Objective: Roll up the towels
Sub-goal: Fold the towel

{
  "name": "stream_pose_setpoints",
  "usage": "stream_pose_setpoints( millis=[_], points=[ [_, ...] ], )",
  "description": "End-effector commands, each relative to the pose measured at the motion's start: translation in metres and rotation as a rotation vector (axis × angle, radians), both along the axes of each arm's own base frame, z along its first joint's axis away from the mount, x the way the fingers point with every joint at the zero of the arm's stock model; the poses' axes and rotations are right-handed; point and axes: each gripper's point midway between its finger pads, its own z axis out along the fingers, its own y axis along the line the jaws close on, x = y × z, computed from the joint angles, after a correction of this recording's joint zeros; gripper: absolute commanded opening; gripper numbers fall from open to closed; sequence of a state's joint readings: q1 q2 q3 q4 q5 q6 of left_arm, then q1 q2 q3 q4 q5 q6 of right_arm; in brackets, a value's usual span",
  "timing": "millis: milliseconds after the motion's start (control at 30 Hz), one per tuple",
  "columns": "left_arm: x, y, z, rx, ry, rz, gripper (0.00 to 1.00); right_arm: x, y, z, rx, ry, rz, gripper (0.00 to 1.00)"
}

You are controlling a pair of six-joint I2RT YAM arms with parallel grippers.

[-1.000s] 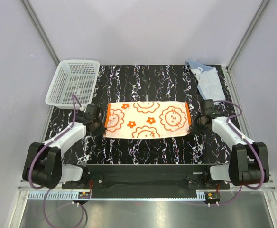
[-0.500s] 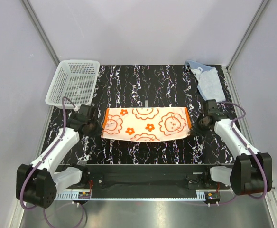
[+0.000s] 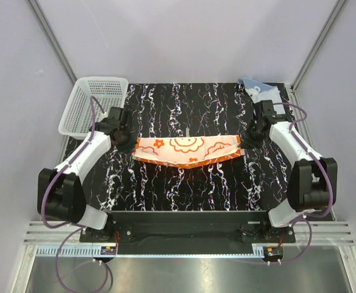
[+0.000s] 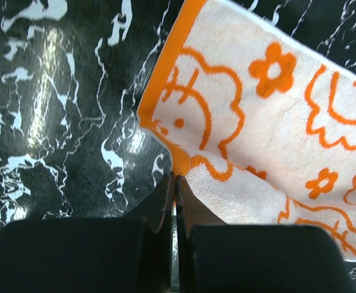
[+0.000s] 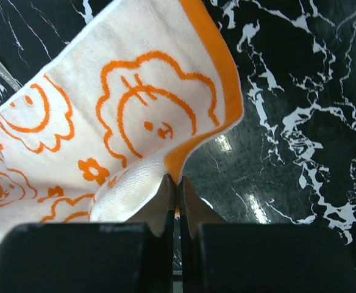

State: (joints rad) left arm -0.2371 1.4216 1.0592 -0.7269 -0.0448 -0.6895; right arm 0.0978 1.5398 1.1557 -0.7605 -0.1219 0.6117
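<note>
Two towels: orange towel (image 3: 187, 149) at centre, near edge raised; blue towel (image 3: 266, 93) crumpled, far right corner.
Left gripper (image 4: 175, 181): clamped on orange towel's left corner.
Right gripper (image 5: 178, 181): clamped on its right corner.
Basket (image 3: 99, 80): far left, apart.

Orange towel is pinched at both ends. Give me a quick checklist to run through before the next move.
1. Left gripper shut on the orange towel's corner: ok.
2. Right gripper shut on the opposite corner: ok.
3. Both corners raised about evenly: ok; the middle sags toward the table.
4. Blue towel clear of the right arm: cannot tell; they overlap in the top view.
5. White mesh basket clear of the left arm: cannot tell; the arm's cable crosses the basket's corner in that view.
</note>
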Motion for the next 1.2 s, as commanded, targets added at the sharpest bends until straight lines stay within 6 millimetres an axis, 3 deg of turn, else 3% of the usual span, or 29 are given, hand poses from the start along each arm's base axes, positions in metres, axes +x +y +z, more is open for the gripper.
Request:
stream_pose_setpoints(
  millis=[0,33,200,500,1167],
  points=[
    [0.026,0.004,0.011,0.021,-0.030,-0.009,0.00,0.020,-0.002,0.003,-0.021,-0.011,0.034,0.00],
    [0.033,0.004,0.016,0.023,-0.042,-0.009,0.00,0.028,-0.002,0.007,-0.027,-0.024,0.035,0.00],
    [0.053,0.006,0.005,0.044,-0.010,-0.008,0.00,0.048,-0.003,-0.003,-0.045,-0.003,0.045,0.00],
    [0.081,0.005,-0.009,0.067,0.027,-0.014,0.00,0.068,-0.010,-0.017,-0.052,0.026,0.042,0.00],
    [0.112,0.010,-0.021,0.093,0.060,-0.006,0.00,0.095,-0.014,-0.024,-0.031,0.029,0.048,0.00]
  ],
)
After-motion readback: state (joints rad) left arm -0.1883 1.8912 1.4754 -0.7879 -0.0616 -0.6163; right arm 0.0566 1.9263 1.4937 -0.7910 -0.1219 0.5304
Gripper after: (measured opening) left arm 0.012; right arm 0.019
